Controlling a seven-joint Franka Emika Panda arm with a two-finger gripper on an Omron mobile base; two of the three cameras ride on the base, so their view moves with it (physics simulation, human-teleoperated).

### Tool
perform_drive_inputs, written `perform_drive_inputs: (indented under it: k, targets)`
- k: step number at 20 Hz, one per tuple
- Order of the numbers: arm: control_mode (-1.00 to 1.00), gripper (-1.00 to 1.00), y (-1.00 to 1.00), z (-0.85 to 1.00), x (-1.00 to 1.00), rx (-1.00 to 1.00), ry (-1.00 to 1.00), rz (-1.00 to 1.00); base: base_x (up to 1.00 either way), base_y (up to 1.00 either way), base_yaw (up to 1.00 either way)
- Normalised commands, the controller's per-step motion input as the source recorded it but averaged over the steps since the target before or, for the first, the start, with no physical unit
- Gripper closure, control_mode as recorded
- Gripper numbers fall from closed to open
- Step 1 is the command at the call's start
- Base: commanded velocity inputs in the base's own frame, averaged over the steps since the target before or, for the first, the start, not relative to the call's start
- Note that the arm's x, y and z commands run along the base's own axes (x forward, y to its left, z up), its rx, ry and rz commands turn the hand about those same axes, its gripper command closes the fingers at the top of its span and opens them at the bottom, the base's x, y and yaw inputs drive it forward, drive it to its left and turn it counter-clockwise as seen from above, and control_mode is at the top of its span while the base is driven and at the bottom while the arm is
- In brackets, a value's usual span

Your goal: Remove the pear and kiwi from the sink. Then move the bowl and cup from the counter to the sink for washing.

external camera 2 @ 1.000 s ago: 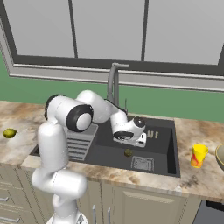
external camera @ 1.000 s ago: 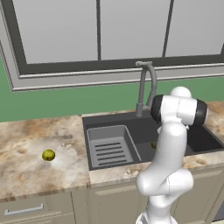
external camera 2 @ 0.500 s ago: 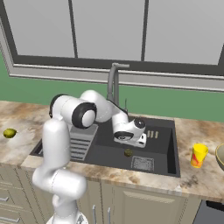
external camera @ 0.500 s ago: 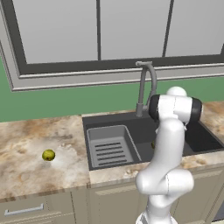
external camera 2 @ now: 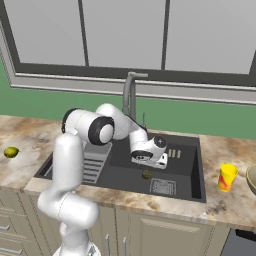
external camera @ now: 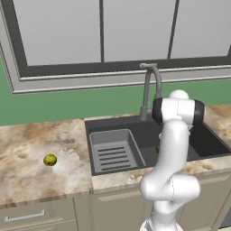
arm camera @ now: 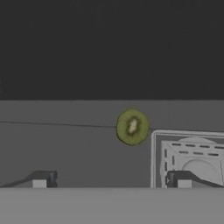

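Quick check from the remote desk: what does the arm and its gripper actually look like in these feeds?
The arm is glossy white, built of rounded tubular links, with dark, near-black bands at the joints. No loose cables are visible. The gripper has a white hand body with dark details, and in the hand view its two fingertips appear as small dark tips with pale pads.

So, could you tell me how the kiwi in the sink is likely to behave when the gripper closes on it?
The kiwi is small and rounded, so it could roll across the flat sink floor if nudged. It probably weighs little. The open gripper looks wide enough to straddle it.
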Motion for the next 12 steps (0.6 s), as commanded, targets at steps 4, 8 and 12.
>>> perform_drive_inputs:
  k: [4,8,12]
  targets:
    - [-1.0,-1.0,-0.02,-0.18,0.15,0.0,0.0,0.0,0.0,0.0,0.0]
    - [-1.0,-1.0,-0.04,-0.18,0.14,0.0,0.0,-0.02,0.0,0.0,0.0]
    - [-1.0,-1.0,-0.03,-0.16,0.16,0.0,0.0,-0.02,0.0,0.0,0.0]
